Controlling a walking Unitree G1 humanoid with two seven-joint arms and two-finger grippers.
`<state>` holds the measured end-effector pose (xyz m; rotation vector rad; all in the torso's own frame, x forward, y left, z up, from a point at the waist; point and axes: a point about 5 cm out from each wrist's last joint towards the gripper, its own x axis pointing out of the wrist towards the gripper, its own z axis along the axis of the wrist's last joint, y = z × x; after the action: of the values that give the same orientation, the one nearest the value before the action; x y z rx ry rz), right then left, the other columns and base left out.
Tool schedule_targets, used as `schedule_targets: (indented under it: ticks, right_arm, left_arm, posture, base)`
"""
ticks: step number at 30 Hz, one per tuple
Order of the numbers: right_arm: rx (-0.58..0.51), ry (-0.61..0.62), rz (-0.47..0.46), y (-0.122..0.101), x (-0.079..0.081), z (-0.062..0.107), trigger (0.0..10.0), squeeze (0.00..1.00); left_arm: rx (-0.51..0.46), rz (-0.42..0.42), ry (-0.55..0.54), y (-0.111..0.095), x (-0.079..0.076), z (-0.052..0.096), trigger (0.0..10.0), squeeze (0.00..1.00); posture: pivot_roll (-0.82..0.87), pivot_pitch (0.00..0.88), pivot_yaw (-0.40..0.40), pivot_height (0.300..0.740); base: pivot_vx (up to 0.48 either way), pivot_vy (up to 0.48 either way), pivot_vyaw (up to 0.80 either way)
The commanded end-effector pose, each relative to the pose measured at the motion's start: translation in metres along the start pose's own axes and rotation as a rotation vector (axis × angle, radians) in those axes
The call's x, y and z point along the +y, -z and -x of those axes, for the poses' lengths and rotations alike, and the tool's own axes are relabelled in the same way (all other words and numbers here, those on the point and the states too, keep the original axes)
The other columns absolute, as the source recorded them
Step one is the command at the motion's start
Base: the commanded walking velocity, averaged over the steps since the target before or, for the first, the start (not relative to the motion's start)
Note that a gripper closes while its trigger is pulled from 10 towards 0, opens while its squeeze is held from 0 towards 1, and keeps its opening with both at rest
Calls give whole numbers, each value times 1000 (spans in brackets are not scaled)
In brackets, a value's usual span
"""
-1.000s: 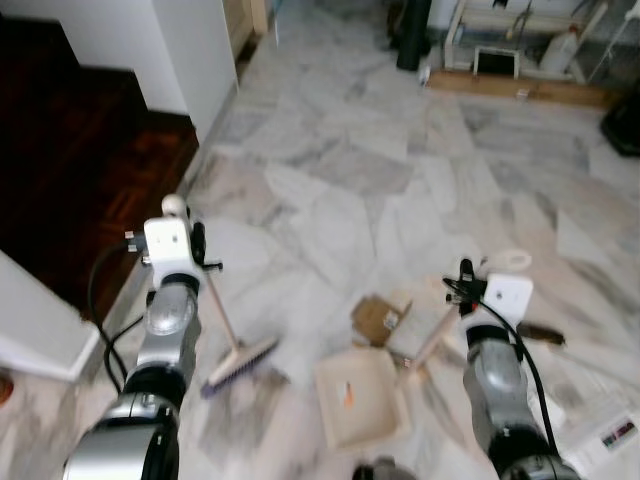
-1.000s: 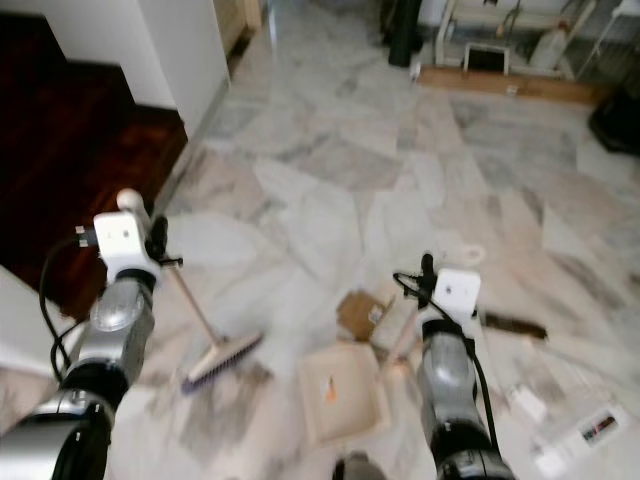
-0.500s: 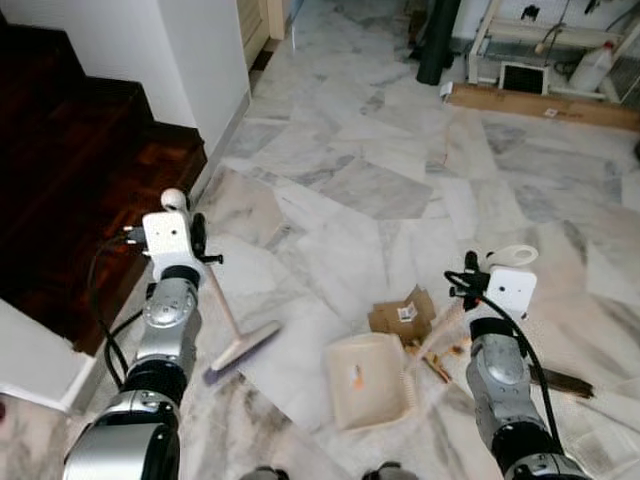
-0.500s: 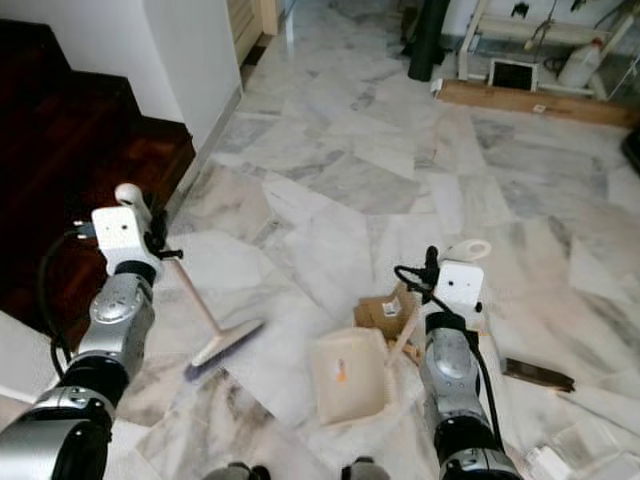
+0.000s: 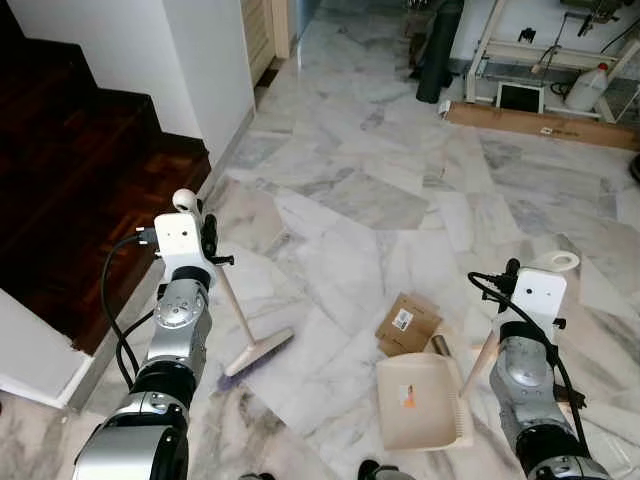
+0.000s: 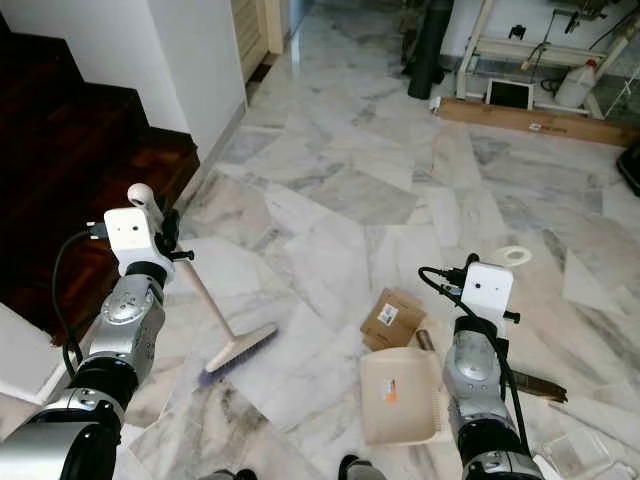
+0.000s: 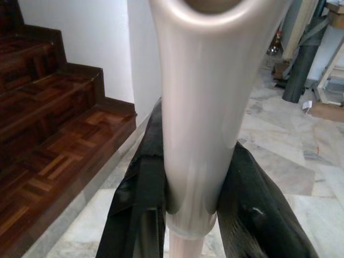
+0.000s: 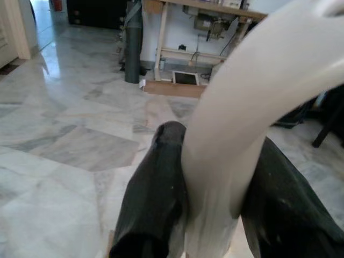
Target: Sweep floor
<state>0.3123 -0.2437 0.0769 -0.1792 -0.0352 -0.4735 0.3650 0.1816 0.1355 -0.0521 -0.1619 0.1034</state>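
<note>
Risks first. My left gripper (image 7: 185, 215) is clamped on the broom (image 5: 240, 325) handle, fingers (image 7: 134, 215) tight on both sides of it. The brush head rests on the marble floor (image 5: 340, 180), left of the mess and apart from it. My right gripper (image 8: 207, 226) is closed around the dustpan (image 5: 420, 400) handle. The pan sits flat on the floor just in front of my right arm, with a small orange and white sticker on it.

- The cardboard piece (image 5: 408, 322) lies just beyond the pan's far edge. It looks flat and light, so a fast stroke would likely skid it past the pan or fold it against the lip.
- The broom head is well to the left of the cardboard. A long sideways sweep risks scattering smaller bits I can't resolve from here.
- If the pan tilts up while I push debris at it, dirt goes under the lip.
- The wooden stairs (image 5: 90, 170) are close to my left arm. A wide backswing could knock the broom handle into them.
- The cable (image 5: 115, 300) on my left arm hangs loose and could snag.

Labels: the cardboard has a white sticker (image 5: 402, 319), too small to read. There's no legible writing on the broom or the pan.
</note>
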Motion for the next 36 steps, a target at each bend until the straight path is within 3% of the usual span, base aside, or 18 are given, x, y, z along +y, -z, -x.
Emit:
schedule_targets:
  ticks: [1, 9, 28, 36]
  right_arm:
    - [-12, 43, 38, -2, -8, -2, 10000, 0]
    - [-11, 38, 32, -1, -8, -2, 10000, 0]
    - [26, -41, -26, 4, 10, 6, 10000, 0]
    - [-6, -62, -45, 0, 16, 8, 10000, 0]
  left_arm:
    - [-35, 5, -1, -8, 0, -4, 10000, 0]
    - [-35, 5, 1, -8, 0, -4, 10000, 0]
    - [-22, 3, 8, -5, -4, -2, 10000, 0]
    - [-11, 4, 11, -2, -4, 0, 10000, 0]
  posture:
    - [-52, 151, -4, 740]
    - [-53, 151, -4, 740]
    - [-53, 151, -3, 740]
    - [-53, 151, -2, 740]
  base:
    - [0, 0, 0]
    - [0, 0, 0]
    - [0, 0, 0]
    - [0, 0, 0]
